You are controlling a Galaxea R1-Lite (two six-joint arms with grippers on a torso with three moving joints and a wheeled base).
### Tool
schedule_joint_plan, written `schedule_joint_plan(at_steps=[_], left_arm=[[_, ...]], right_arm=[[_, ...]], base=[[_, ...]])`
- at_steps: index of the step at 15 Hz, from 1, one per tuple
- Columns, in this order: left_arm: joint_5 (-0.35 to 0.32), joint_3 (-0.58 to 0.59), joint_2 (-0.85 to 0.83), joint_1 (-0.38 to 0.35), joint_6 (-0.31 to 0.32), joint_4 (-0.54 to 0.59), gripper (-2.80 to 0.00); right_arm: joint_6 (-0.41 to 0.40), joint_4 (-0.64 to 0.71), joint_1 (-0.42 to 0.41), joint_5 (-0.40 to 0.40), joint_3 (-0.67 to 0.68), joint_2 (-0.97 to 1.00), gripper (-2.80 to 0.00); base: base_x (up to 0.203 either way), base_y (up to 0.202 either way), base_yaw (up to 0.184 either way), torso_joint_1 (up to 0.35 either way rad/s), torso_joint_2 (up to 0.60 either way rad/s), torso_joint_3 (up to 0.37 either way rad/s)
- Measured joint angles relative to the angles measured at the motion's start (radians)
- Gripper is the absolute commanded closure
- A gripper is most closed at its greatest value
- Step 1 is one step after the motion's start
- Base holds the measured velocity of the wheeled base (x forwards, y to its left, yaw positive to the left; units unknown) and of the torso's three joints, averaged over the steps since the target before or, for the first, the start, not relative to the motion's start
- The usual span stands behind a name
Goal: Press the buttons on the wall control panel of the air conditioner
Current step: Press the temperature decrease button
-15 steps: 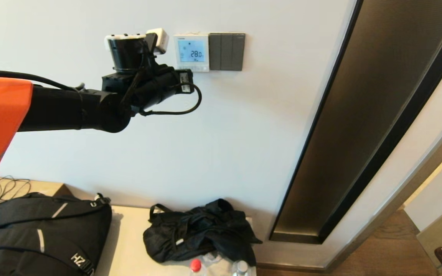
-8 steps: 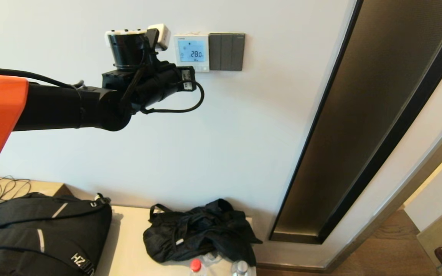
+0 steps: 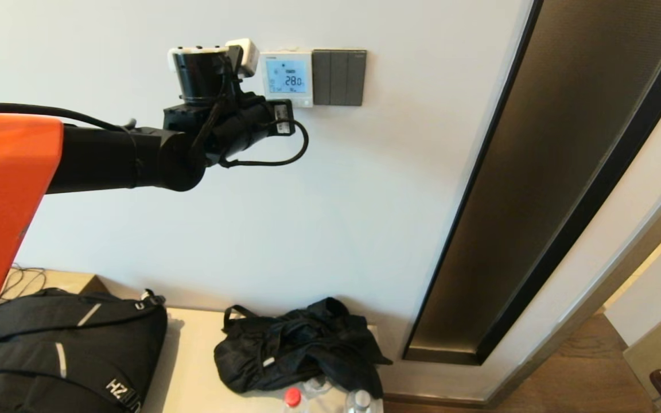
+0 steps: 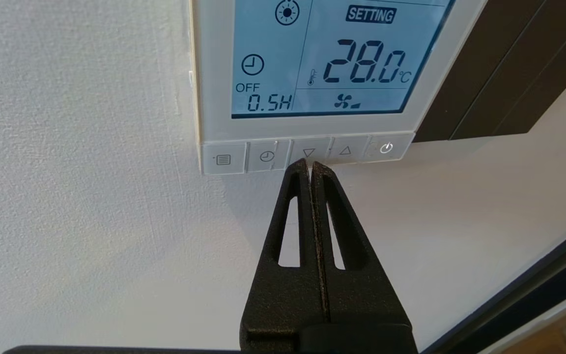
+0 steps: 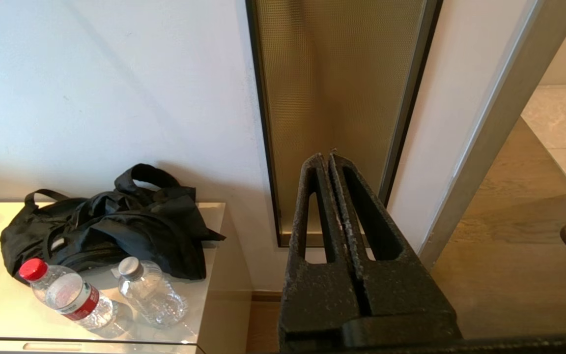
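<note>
- Pressing is the contact called for, not gripping: the air conditioner's wall control panel [image 3: 286, 77] is a rigid white plastic square fixed flat to the wall, just beside a dark grey switch plate [image 3: 339, 77], so it should not shift under a push.
- The buttons [image 4: 307, 153] run along the panel's bottom strip under the lit screen; they look small, stiff and short in travel, likely needing only a light, square tap.
- The left claw [image 4: 310, 167], fingers clenched together into one narrow tip, sits at the lower edge of the down-arrow button; whether it touches cannot be told.
- Neighbouring keys stand close on both sides, so a tip that slides sideways could hit the wrong one.
- The right claw [image 5: 325, 158] hangs clenched and idle, facing a bronze wall panel, away from the work.
</note>
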State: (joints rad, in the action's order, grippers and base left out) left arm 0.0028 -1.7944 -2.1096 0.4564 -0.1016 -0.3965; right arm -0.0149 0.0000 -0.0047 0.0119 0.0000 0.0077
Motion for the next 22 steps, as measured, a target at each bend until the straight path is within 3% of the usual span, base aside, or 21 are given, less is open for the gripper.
schedule_joint_plan(at_steps=[11, 22], left_arm=[[-0.001, -0.029, -0.026, 0.0, 0.016, 0.005, 0.0], [0.002, 0.049, 0.031, -0.001, 0.017, -0.014, 0.0]], right_arm=[[-0.001, -0.001, 0.0, 0.001, 0.0, 0.0, 0.0], [-0.001, -0.001, 0.0, 0.001, 0.0, 0.0, 0.0]], base=[[0.0, 0.0, 0.0, 0.0, 0.0, 0.0], [0.0, 0.0, 0.0, 0.0, 0.0, 0.0]])
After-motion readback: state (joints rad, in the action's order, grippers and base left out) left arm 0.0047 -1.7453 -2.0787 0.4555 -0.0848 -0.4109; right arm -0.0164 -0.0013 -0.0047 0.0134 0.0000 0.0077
